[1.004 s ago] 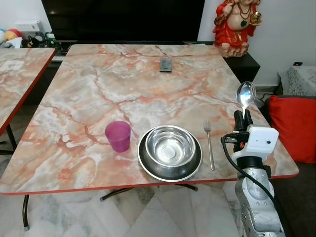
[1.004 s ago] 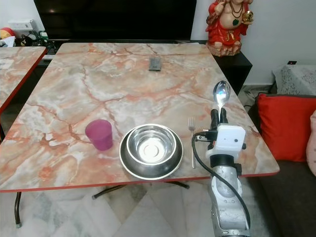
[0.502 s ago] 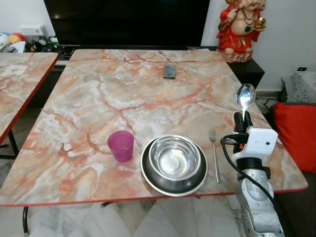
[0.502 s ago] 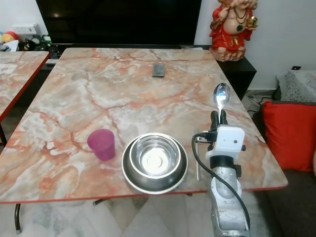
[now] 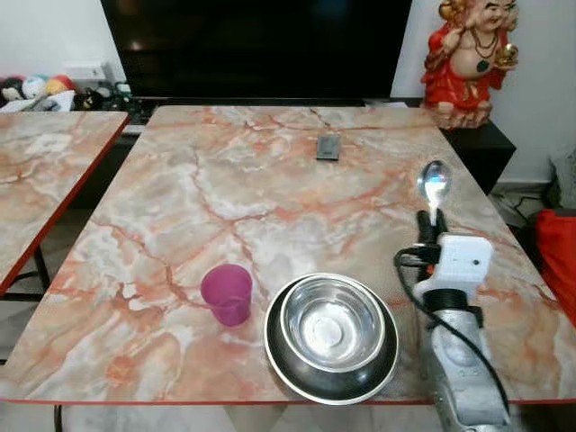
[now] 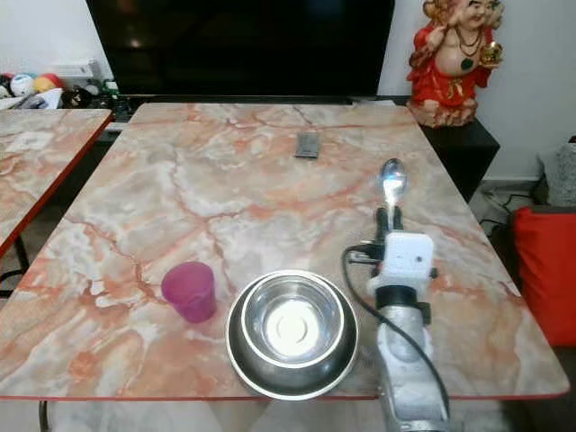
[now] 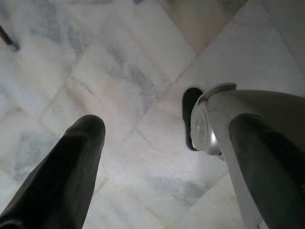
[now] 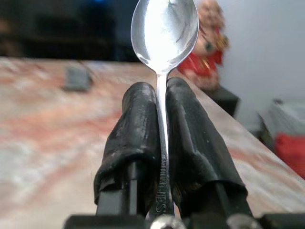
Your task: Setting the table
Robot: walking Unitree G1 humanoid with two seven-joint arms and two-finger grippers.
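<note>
A pink cup (image 5: pixel 227 292) stands near the front edge of the marble table (image 5: pixel 234 198). Just right of the cup, a steel bowl (image 5: pixel 331 324) sits in a steel plate (image 5: pixel 288 364). To the right of the bowl my right gripper (image 5: pixel 428 225) is over the table, shut on a steel spoon (image 5: pixel 434 183). It holds the spoon by the handle, about level, with the bowl end forward. In the right wrist view the black fingers (image 8: pixel 138 124) clamp the spoon (image 8: pixel 164 28). My left gripper (image 7: pixel 167 126) hangs open over the floor.
A small dark flat object (image 5: pixel 328 147) lies at the far middle of the table. Behind are a black TV (image 5: pixel 256 45) and a red statue (image 5: pixel 472 54). A second marble table (image 5: pixel 45 171) stands to the left, and a red cushion (image 6: pixel 544 270) to the right.
The camera has moved nearer to the table. My right arm with the spoon now stands closer to the bowl and covers the spot where the fork lay.
</note>
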